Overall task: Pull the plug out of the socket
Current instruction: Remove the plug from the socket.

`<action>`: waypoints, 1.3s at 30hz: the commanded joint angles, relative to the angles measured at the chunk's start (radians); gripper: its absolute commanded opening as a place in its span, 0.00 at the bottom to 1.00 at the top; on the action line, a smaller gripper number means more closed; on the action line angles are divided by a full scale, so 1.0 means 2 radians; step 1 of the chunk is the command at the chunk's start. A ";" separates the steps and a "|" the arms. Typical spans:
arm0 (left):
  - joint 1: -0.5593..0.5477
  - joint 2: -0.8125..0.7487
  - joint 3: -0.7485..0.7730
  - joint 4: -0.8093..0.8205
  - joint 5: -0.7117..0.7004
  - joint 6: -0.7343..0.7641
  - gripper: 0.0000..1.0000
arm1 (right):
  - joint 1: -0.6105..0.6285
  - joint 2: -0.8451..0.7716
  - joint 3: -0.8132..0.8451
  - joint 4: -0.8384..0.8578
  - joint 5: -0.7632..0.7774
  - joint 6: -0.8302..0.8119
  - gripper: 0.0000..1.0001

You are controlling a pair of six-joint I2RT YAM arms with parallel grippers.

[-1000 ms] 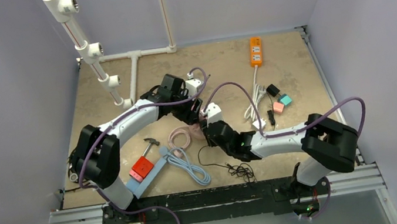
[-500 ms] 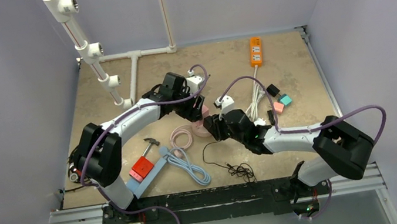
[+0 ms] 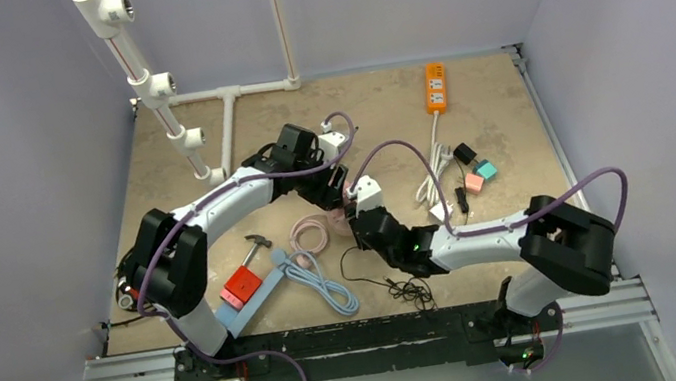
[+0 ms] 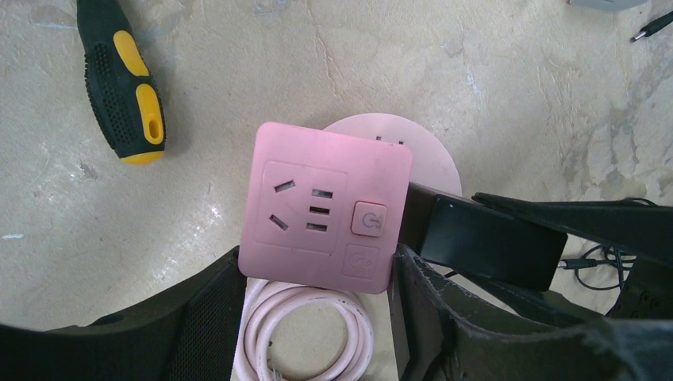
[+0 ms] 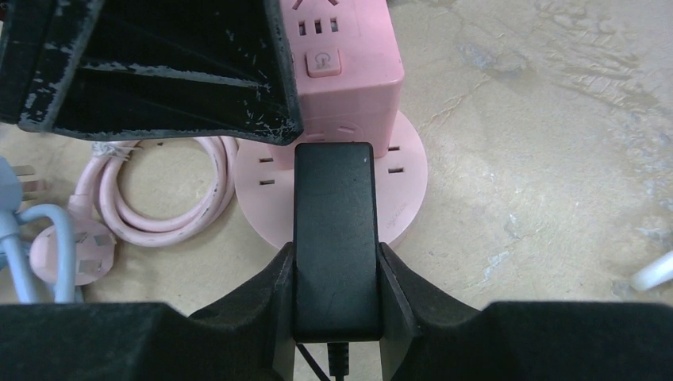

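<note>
Left wrist view: I see my left claw (image 4: 316, 268) closed against both flanks of the pink socket (image 4: 325, 210), with the black plug (image 4: 484, 242) butted against its right face. The right wrist view also shows my right claw (image 5: 333, 274) clamped on that plug. Top external view: both arms extend inward, wrists meeting mid-counter (image 3: 505, 115).

The left gripper (image 4: 313, 274) clamps the pink socket cube (image 4: 325, 206) from two sides; the black plug (image 5: 333, 230), held in the right gripper (image 5: 333, 274), occupies one flank. A coiled pink cable (image 4: 305, 337) and a screwdriver (image 4: 123, 79) lie near; open table (image 4: 516, 95) remains beyond
</note>
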 commanded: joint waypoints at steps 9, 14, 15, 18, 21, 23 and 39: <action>0.019 0.028 -0.007 -0.032 -0.096 0.000 0.00 | 0.055 0.032 0.057 -0.031 0.099 0.034 0.00; 0.019 0.028 -0.007 -0.032 -0.101 0.000 0.00 | 0.024 -0.006 0.026 0.012 0.030 0.028 0.00; 0.019 0.029 -0.007 -0.032 -0.101 0.000 0.00 | 0.010 -0.012 0.019 0.019 0.012 0.028 0.00; 0.019 0.030 -0.006 -0.033 -0.100 0.000 0.00 | -0.027 -0.034 -0.003 0.045 -0.049 0.027 0.00; 0.019 0.029 -0.006 -0.031 -0.094 0.000 0.00 | -0.059 -0.042 -0.020 0.066 -0.106 0.026 0.00; 0.019 0.027 -0.007 -0.030 -0.091 0.002 0.00 | -0.070 -0.037 -0.020 0.070 -0.132 0.026 0.00; 0.019 0.024 -0.006 -0.029 -0.081 0.001 0.00 | -0.021 -0.003 0.017 0.017 -0.006 0.018 0.00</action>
